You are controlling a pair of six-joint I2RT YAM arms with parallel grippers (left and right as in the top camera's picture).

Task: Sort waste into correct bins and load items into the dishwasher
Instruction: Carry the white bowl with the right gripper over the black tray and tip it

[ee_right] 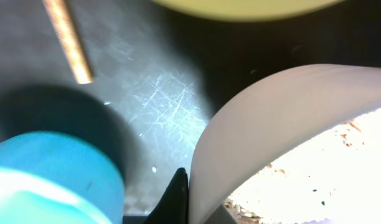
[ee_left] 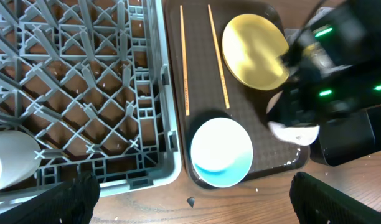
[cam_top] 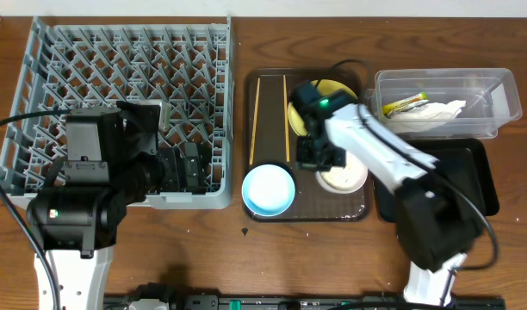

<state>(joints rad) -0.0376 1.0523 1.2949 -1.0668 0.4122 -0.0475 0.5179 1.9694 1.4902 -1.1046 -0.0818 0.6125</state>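
My right gripper (cam_top: 319, 155) is shut on the rim of the white bowl (cam_top: 345, 176), which holds rice-like scraps (ee_right: 315, 180); one finger (ee_right: 193, 199) is outside the wall. The light blue bowl (cam_top: 268, 189), yellow plate (cam_top: 337, 89) and two chopsticks (cam_top: 255, 112) lie on the brown serving tray. The clear tub (cam_top: 505, 86) holds the yellow-green wrapper (cam_top: 404, 104) and the white tissue (cam_top: 431, 112). The black tray (cam_top: 470, 172) lies below it. My left gripper (cam_top: 179, 168) is open and empty over the front of the grey dish rack (cam_top: 117, 69). A white cup (ee_left: 10, 168) sits in the rack.
The brown serving tray (cam_top: 332, 211) lies between the rack and the two bins. My right arm reaches over the black tray. A small dark crumb (cam_top: 244, 230) lies on the wooden table in front of the serving tray.
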